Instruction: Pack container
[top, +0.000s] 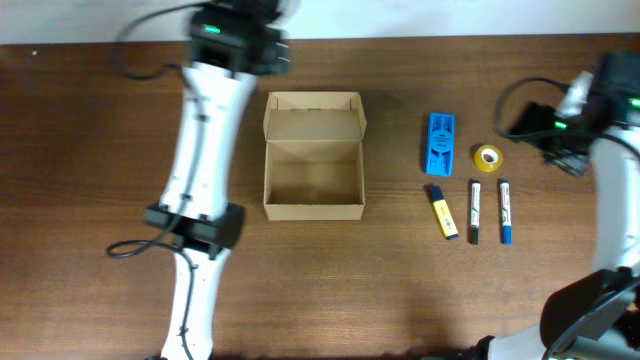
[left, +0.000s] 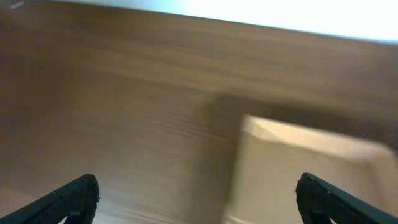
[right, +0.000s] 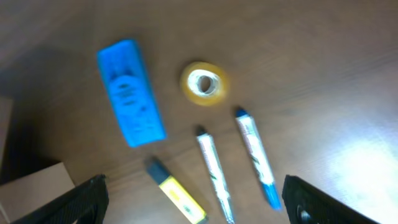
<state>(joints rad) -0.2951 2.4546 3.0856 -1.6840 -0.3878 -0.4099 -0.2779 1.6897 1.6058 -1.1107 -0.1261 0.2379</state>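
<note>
The left end effector (left: 198, 200) is wide open and holds nothing. Its two dark fingertips sit at the bottom corners of the blurred left wrist view, above bare wooden table (top: 100, 150), with a corner of the container (top: 312, 186) just ahead to the right. The right end effector (right: 199, 202) is also spread wide and empty, hovering above a group of small items.

Seen from overhead, the container, a plain brown cardboard box, sits near the middle of the table beside the left arm. It is open, with its flap lid folded back at the far side and nothing inside.

Well to its right lie a flat blue rectangular object (top: 440, 143) and a small roll of yellow tape (top: 487, 157). Just below these, side by side, are a yellow highlighter (top: 443, 211), a black-capped marker (top: 474, 211) and a blue marker (top: 505, 211).
</note>
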